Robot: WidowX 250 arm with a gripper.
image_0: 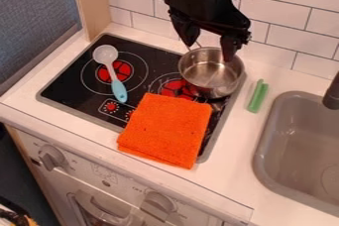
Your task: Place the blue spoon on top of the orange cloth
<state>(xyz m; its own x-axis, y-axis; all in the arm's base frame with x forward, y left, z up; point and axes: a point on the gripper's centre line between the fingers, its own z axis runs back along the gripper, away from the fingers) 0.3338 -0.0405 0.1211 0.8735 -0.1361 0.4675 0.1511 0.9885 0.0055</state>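
My fingers [209,49] hang spread and empty above the pot [215,91], while the spoon [116,84] lies on the stove [83,86] left of the pot in view, running back to front, handle foremost.

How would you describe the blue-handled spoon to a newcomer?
On the black stovetop, find the round metal pot. The long spoon lies left of it in the picture, with a pale bowl and light blue handle. Its blue sets it apart from the folded orange cloth nearby.
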